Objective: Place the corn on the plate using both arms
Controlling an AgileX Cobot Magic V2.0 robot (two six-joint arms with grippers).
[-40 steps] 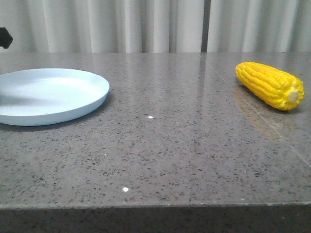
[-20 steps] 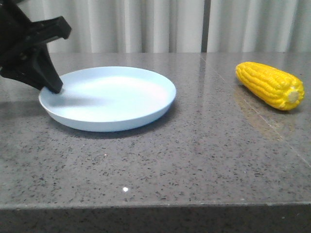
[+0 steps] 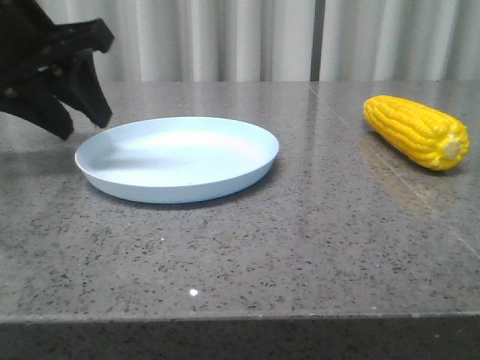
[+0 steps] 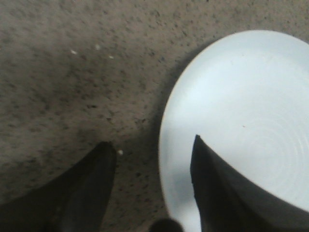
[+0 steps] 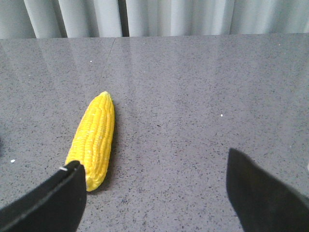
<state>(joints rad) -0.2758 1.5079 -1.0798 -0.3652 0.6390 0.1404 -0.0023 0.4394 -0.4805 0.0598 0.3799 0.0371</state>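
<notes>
The pale blue-white plate lies empty on the grey stone table, left of centre. My left gripper is open just above the plate's left rim. In the left wrist view it straddles the rim of the plate, one finger over the table and one over the plate, holding nothing. The yellow corn lies on the table at the far right, its tan stub end facing the front. My right gripper is open and empty, with the corn just ahead of one finger.
The speckled grey table has its front edge near the bottom of the front view. Pale curtains hang behind it. A seam in the tabletop runs between plate and corn.
The plate slid right from the table's left edge with my left gripper at its rim. The gripper has since let go and risen slightly. The corn has not moved.
</notes>
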